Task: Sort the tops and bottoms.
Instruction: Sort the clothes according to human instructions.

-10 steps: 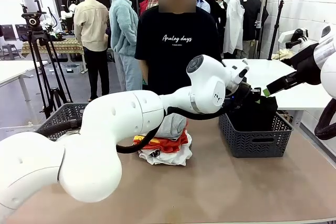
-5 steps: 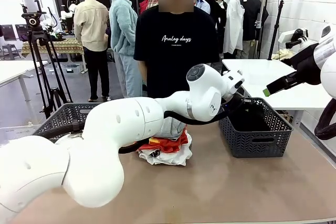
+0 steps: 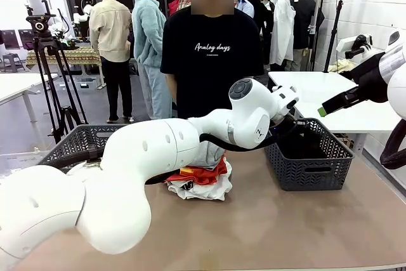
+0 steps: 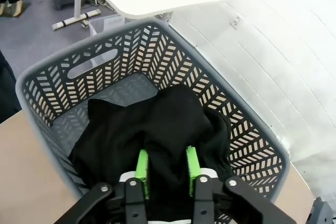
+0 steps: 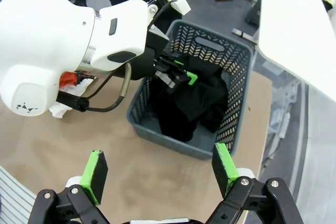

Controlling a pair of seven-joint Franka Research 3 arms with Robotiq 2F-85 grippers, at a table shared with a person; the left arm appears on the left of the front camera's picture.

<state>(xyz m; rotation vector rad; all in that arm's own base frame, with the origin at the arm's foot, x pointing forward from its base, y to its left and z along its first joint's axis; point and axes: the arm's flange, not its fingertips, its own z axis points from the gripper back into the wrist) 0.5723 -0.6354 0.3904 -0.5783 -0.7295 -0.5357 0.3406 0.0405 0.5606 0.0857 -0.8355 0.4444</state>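
Observation:
A black bottom (image 4: pixel 157 124) lies slumped inside the dark grey lattice basket (image 4: pixel 31 77) at the table's right. My left gripper (image 4: pixel 167 166) hangs just over it, its green pads parted, with a fold of the black cloth bulging up between them. The right wrist view shows that gripper (image 5: pixel 184 74) over the basket (image 5: pixel 210 45) and the bottom (image 5: pixel 189 103). A pile of tops (image 3: pixel 200 179), orange-red over white, sits mid-table behind my left arm. My right gripper (image 5: pixel 160 174) hovers high above the table, wide open with nothing in it.
A second lattice basket (image 3: pixel 76 144) stands at the table's left, partly behind my left arm. A person in a black T-shirt (image 3: pixel 212 49) stands at the far side. A white table (image 5: pixel 299 30) lies beyond the right basket.
My left gripper has come down with the black bottom, which has sunk from above the rim into the right basket, and its pads have parted. The right arm has stayed still.

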